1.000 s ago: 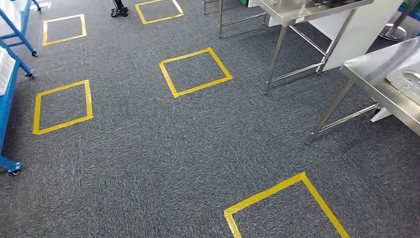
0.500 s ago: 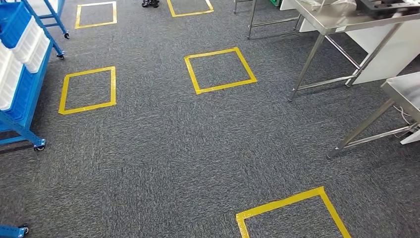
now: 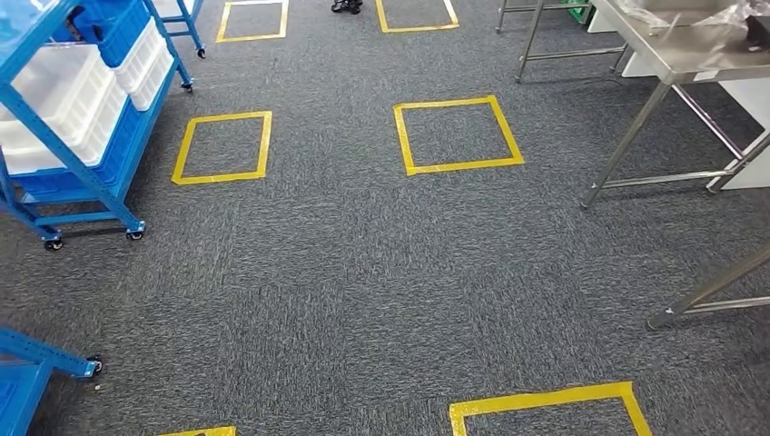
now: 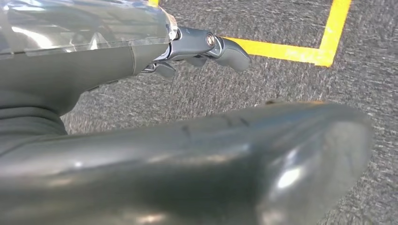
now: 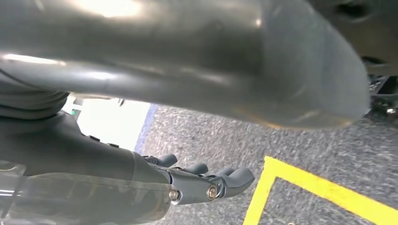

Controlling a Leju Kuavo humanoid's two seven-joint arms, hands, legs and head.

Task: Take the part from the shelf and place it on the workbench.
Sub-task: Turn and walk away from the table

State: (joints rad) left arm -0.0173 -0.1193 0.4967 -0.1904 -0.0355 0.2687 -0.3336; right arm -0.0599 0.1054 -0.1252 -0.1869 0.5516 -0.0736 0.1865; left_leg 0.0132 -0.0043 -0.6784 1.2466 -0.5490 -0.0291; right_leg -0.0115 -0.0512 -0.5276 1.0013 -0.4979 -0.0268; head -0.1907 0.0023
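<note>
A blue wheeled shelf (image 3: pixel 54 145) stands at the left of the head view, loaded with white bins (image 3: pixel 64 91) and blue bins (image 3: pixel 118 23). What lies inside the bins is too small to tell. The steel workbench (image 3: pixel 676 50) stands at the far right with clear plastic wrap on its top. My left hand (image 4: pixel 202 47) hangs over the carpet with its fingers stretched out and holds nothing. My right hand (image 5: pixel 206 183) also hangs low, fingers extended, with nothing in it.
Grey carpet carries yellow tape squares (image 3: pixel 457 134) (image 3: pixel 223 146). A second blue cart's corner (image 3: pixel 32 368) juts in at the lower left. Legs of another steel table (image 3: pixel 708 295) stand at the right edge. Dark feet (image 3: pixel 346 5) show at the top.
The camera has swung to the left: the blue shelf has come into the picture from the left, and the steel tables have slid toward the right edge.
</note>
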